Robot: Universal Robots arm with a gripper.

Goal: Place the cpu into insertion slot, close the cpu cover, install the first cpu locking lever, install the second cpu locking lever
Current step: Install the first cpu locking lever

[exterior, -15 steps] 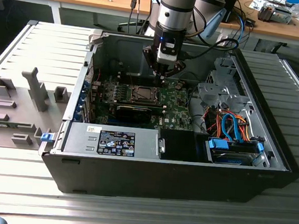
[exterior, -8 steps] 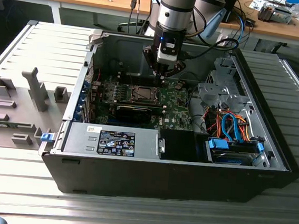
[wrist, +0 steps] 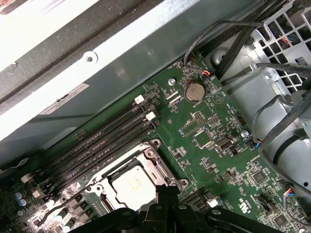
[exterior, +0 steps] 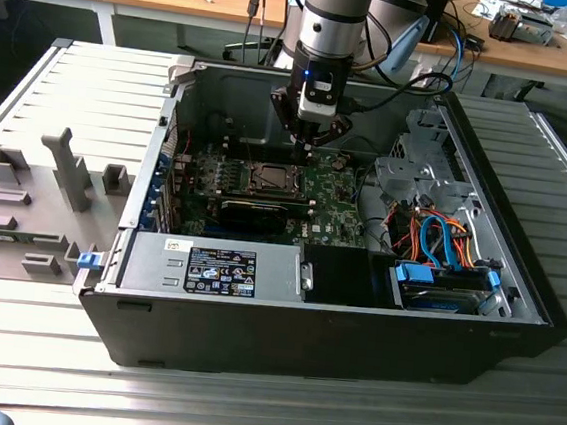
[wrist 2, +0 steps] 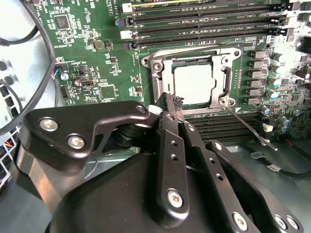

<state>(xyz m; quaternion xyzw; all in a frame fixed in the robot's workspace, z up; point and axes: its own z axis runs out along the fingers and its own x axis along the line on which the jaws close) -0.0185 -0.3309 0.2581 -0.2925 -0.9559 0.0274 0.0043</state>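
Observation:
The cpu (wrist 2: 193, 83) lies flat in the insertion slot (exterior: 267, 178) on the green motherboard, its silver-grey top showing in both wrist views (wrist: 132, 185). The cpu cover (wrist 2: 156, 73) is down around it as a silver frame (wrist: 154, 151). A thin locking lever (wrist 2: 250, 127) sticks out from one socket corner, away from the frame. My gripper (wrist 2: 171, 100) is shut with nothing between its fingers. Its tip hangs just over the edge of the cover, beside the cpu. In the exterior view the gripper (exterior: 308, 147) points down just to the right of the socket.
Long black memory slots (wrist 2: 204, 22) run on both sides of the socket. The open computer case (exterior: 518, 285) walls in the board, with a drive cage and blue and orange cables (exterior: 441, 243) on the exterior view's right and a power supply (exterior: 218, 267) in front. A coin battery (wrist: 195, 90) sits on the board.

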